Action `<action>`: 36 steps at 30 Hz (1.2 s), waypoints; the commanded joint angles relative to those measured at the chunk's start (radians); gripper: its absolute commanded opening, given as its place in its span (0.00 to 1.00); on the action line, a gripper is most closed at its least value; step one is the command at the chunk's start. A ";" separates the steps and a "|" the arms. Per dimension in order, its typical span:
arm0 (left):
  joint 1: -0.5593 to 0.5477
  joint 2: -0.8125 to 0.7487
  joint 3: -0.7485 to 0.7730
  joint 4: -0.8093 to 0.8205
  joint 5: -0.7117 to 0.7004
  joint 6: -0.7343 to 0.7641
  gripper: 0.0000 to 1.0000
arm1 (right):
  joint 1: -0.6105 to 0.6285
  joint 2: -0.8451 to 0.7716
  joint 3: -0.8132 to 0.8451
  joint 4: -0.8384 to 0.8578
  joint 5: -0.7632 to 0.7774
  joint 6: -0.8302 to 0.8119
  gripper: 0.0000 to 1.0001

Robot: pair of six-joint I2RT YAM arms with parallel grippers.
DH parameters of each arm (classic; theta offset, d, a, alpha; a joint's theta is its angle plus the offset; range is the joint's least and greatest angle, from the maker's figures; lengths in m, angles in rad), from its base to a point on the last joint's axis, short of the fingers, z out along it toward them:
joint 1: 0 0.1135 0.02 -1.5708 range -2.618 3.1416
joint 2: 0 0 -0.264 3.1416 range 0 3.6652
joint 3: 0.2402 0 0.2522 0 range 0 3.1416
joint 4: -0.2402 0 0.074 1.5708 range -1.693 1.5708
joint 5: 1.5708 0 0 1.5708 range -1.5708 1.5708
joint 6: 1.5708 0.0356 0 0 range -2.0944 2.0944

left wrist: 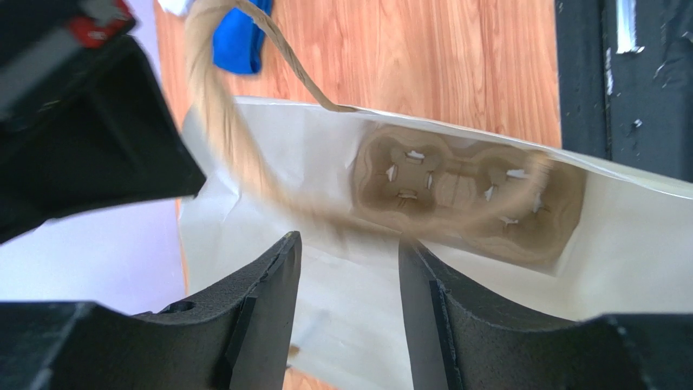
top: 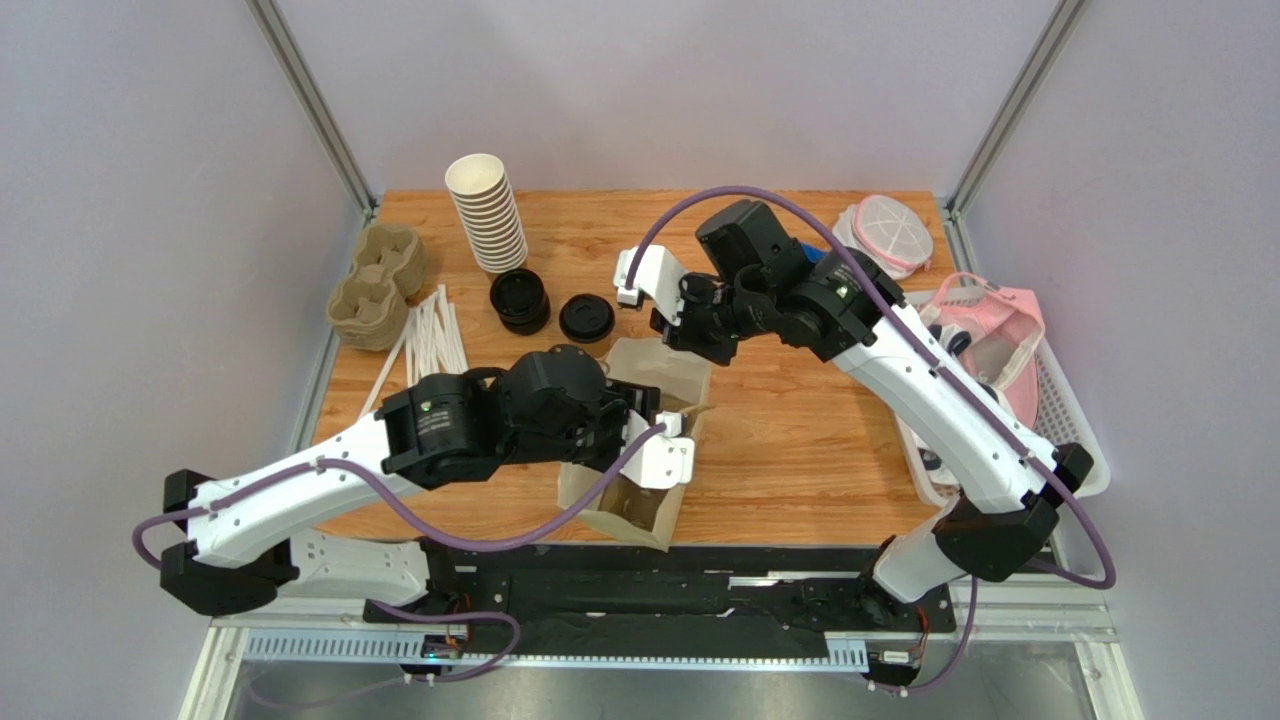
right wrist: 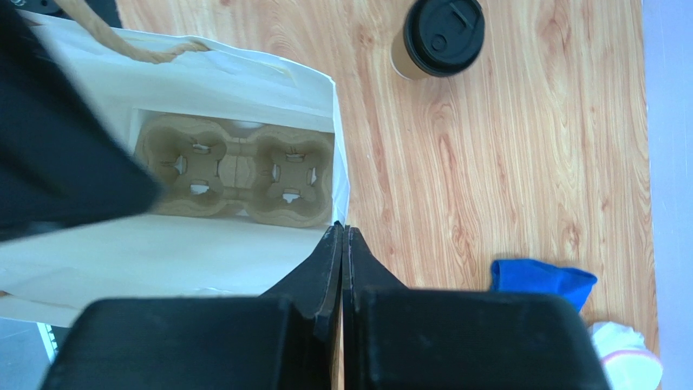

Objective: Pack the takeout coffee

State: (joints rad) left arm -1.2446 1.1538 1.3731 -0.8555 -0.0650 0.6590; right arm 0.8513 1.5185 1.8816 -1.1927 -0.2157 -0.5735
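Observation:
The takeout coffee [top: 586,318], a brown cup with a black lid, stands on the table behind the open paper bag [top: 639,510]; it also shows in the right wrist view [right wrist: 439,36]. A two-cup pulp carrier [right wrist: 236,179] lies at the bag's bottom and also shows in the left wrist view [left wrist: 468,195]. My right gripper [right wrist: 342,227] is shut on the bag's far rim [top: 684,327]. My left gripper [left wrist: 350,244] is open over the bag's near side [top: 639,413], with the twisted paper handle [left wrist: 236,138] just beyond its fingertips.
Behind the bag stand a stack of loose black lids [top: 520,300], a stack of white-rimmed cups [top: 486,210], spare carriers [top: 376,285] and white sticks [top: 428,338]. A white basket [top: 1074,428] with pink items sits at the right. A blue object [right wrist: 541,280] lies near it.

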 commanded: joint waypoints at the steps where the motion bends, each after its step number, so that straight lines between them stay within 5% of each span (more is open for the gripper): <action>1: -0.013 -0.061 0.061 -0.046 0.089 -0.013 0.56 | -0.038 -0.024 -0.006 0.061 -0.025 0.024 0.00; 11: -0.013 -0.149 0.130 -0.025 0.198 -0.027 0.57 | -0.127 -0.011 -0.022 0.082 -0.057 0.078 0.00; 16: 0.045 -0.171 0.185 0.010 0.183 -0.155 0.60 | -0.210 -0.015 -0.042 0.079 -0.073 0.142 0.00; 20: 0.245 -0.143 0.234 -0.023 0.260 -0.272 0.61 | -0.276 -0.030 -0.067 0.077 -0.074 0.202 0.00; 24: 0.561 -0.100 0.247 -0.028 0.381 -0.384 0.67 | -0.323 -0.084 -0.130 0.088 -0.033 0.234 0.00; 30: 0.727 0.044 0.270 -0.089 0.401 -0.441 0.72 | -0.388 -0.152 -0.228 0.093 -0.019 0.281 0.01; 33: 0.781 0.133 0.287 -0.112 0.404 -0.462 0.74 | -0.393 -0.176 -0.252 0.091 -0.027 0.281 0.11; 34: 0.806 0.156 0.296 -0.120 0.412 -0.469 0.78 | -0.394 -0.185 -0.256 0.087 -0.028 0.279 0.15; 35: 0.820 0.181 0.313 -0.132 0.453 -0.472 0.98 | -0.394 -0.190 -0.259 0.084 -0.031 0.268 0.19; 36: 0.832 0.226 0.320 -0.134 0.452 -0.482 0.99 | -0.396 -0.192 -0.259 0.081 -0.037 0.262 0.27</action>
State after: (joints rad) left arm -0.4625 1.2907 1.6302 -0.9428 0.3153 0.2497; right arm 0.4595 1.3640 1.6314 -1.1389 -0.2432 -0.3183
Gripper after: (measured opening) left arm 0.914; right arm 0.178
